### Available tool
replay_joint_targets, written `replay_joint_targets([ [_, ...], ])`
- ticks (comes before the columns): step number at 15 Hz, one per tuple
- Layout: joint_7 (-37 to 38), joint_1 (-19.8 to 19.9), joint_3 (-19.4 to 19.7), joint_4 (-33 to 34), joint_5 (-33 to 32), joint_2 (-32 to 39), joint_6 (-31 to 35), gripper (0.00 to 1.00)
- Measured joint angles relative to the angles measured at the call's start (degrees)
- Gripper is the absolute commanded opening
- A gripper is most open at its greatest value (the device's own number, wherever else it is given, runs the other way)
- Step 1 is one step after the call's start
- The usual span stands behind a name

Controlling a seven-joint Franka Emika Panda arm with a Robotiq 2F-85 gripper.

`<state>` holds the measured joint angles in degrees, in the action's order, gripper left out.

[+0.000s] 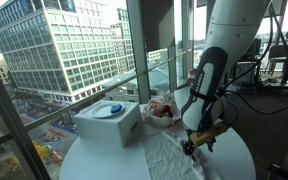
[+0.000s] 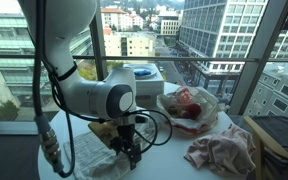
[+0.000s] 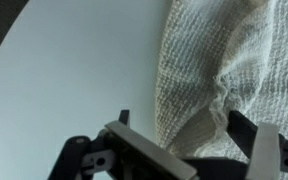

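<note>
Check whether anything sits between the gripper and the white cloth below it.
Nothing visible does. In the wrist view the open gripper sits at the edge of the white cloth, one finger over the bare table and the other over the cloth's fold. The white box and the plastic bag stand apart on the table.

I'm looking at a round white table [image 1: 234, 160]. A white woven towel [image 3: 234, 60] lies spread on it, puckered into a small fold, running out toward the rim. At the window-side edge sits a white box [image 1: 109, 125], with a clear plastic bag [image 2: 189, 105] of red stuff just beside it. A crumpled pinkish cloth [image 2: 224, 150] lies near the rim, apart from the towel.
</note>
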<state>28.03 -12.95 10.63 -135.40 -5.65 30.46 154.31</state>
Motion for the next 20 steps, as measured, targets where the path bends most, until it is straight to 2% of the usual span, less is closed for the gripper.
replay_joint_targets([
  [3,-1.7,1.3,-1.6,-1.5,1.8,0.0,1.0,1.00],
  [7,-9.3,7.4,-7.3,-1.6,7.6,0.2,1.0,1.00],
  [10,-13.6,10.8,-9.6,-1.5,10.0,0.4,1.0,1.00],
  [11,-14.4,11.5,-9.8,-1.4,10.2,0.5,1.0,0.90],
  [12,-15.1,12.0,-9.8,-1.3,10.3,0.7,1.0,0.74],
  [20,-17.7,12.8,-10.1,-0.4,10.4,1.7,1.0,0.13],
])
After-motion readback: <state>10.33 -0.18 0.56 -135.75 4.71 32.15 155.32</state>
